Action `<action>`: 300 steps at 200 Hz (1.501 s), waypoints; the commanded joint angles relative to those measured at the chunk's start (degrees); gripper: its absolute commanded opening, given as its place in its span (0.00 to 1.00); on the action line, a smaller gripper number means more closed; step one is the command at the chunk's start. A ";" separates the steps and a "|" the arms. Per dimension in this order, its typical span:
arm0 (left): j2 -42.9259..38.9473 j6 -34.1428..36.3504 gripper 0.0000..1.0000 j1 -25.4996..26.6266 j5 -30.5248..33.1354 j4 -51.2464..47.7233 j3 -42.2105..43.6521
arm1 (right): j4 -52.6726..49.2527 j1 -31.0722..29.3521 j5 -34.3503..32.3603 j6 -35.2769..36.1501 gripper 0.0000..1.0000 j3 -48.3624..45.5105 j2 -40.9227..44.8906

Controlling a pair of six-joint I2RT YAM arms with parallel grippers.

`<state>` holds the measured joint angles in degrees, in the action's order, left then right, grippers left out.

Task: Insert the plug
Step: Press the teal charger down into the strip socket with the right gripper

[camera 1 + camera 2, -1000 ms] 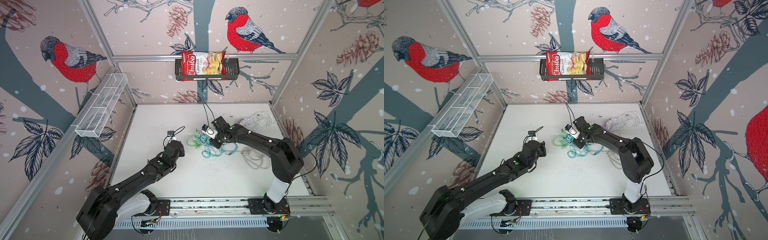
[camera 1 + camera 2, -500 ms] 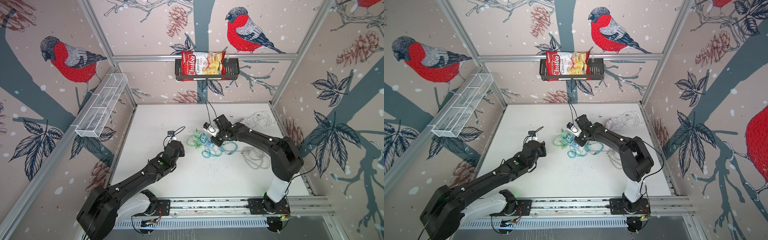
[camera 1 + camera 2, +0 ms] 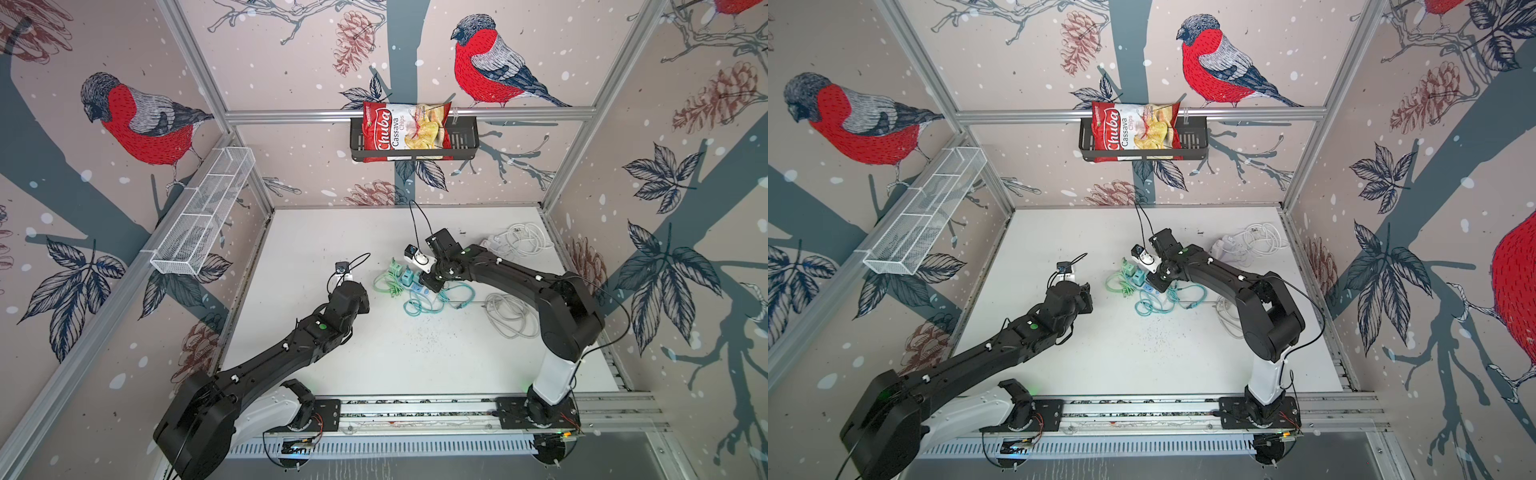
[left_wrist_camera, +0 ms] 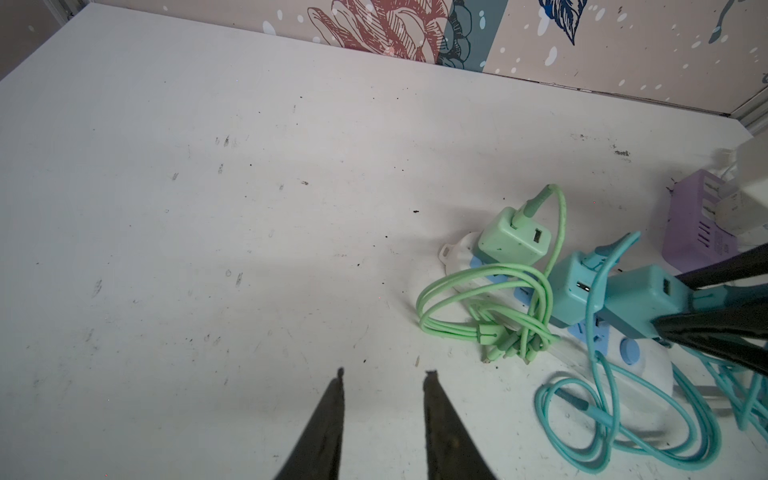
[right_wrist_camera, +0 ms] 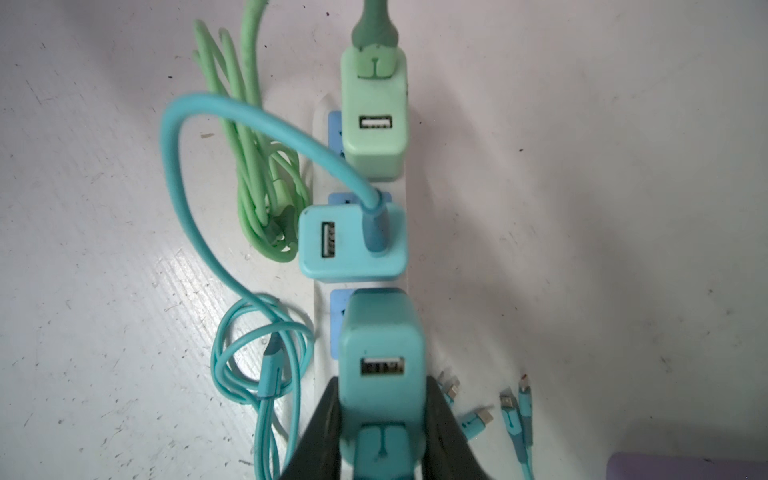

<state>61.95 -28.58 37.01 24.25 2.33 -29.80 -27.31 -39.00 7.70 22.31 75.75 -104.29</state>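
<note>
Nearest, L gripper (image 4: pixel 384 374) is hovering over bare table (image 4: pixel 208 208), jaws slightly apart, holding nothing. Beyond, R gripper (image 5: pixel 380 388) is clamping teal plug (image 5: pixel 380 332) over end socket of white power strip (image 5: pixel 322 291); seating unclear. Farther along, teal charger (image 5: pixel 349 266), then green charger (image 5: pixel 374 145), are sitting plugged in.
</note>
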 commanded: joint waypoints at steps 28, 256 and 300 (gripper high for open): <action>0.16 -0.09 0.33 -0.01 0.19 0.91 0.27 | 0.64 0.11 0.80 -0.13 0.05 -0.07 -0.35; -0.26 -0.02 0.33 -0.01 0.05 1.13 0.38 | 0.20 1.92 2.46 -2.02 0.04 -3.29 0.45; -0.60 -0.01 0.33 -0.01 0.35 1.17 0.66 | 0.05 1.15 2.93 -2.18 0.04 -3.59 0.73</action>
<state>61.67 -28.58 37.01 24.21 2.37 -29.45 -23.03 -37.41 10.63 20.62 72.42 -103.46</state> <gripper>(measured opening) 0.326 0.276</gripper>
